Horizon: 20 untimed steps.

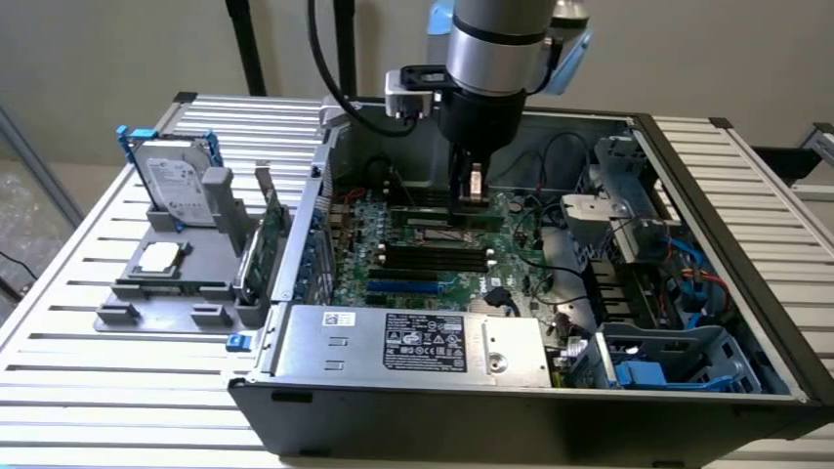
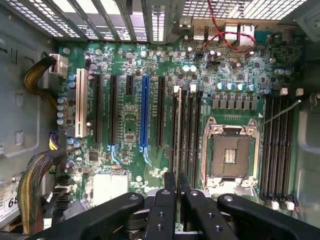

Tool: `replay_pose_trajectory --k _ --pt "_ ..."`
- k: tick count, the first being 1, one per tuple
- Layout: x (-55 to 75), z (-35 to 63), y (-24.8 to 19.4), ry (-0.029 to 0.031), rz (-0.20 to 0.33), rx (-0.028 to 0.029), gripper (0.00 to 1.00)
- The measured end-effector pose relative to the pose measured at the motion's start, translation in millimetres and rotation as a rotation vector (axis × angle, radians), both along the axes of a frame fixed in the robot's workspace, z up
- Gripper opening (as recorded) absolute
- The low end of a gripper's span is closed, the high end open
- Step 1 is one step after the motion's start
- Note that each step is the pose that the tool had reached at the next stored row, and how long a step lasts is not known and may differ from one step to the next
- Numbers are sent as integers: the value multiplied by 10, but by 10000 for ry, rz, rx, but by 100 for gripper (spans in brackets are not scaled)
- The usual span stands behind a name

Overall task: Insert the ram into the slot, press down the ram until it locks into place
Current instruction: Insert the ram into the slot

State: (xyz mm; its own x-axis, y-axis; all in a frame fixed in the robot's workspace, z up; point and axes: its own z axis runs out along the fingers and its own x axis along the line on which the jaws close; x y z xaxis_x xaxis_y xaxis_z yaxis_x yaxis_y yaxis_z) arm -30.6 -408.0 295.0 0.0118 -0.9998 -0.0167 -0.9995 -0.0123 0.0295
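Note:
Edge-on in the wrist view, the ram [image 2: 177,130] is a thin pale line running away from my gripper [image 2: 177,176], whose black fingers are shut on it. It lies along a bank of parallel black slots [image 2: 194,130] beside the processor socket, lined up with one of the slots on the bank's far side from that socket. In the exterior view my gripper [image 1: 472,200] reaches straight down into the open computer case and holds the green ram [image 1: 437,215] level over the motherboard, behind the black slots [image 1: 431,256]. Whether the stick touches a slot I cannot tell.
A square silver processor socket [image 2: 230,150] sits beside the slots, with a second bank of black slots [image 2: 280,145] past it. A blue socket [image 2: 145,115] and braided cables [image 2: 35,80] lie on the other side. Outside the case stand a hard drive [image 1: 176,186] and an expansion card [image 1: 268,244].

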Motion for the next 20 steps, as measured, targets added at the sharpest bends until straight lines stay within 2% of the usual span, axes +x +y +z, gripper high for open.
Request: replay_pose_trajectory --k 6,20 --pt "-7 -109 -40 -44 -47 1 13" --pt "-42 -364 -41 -88 -67 0 13"
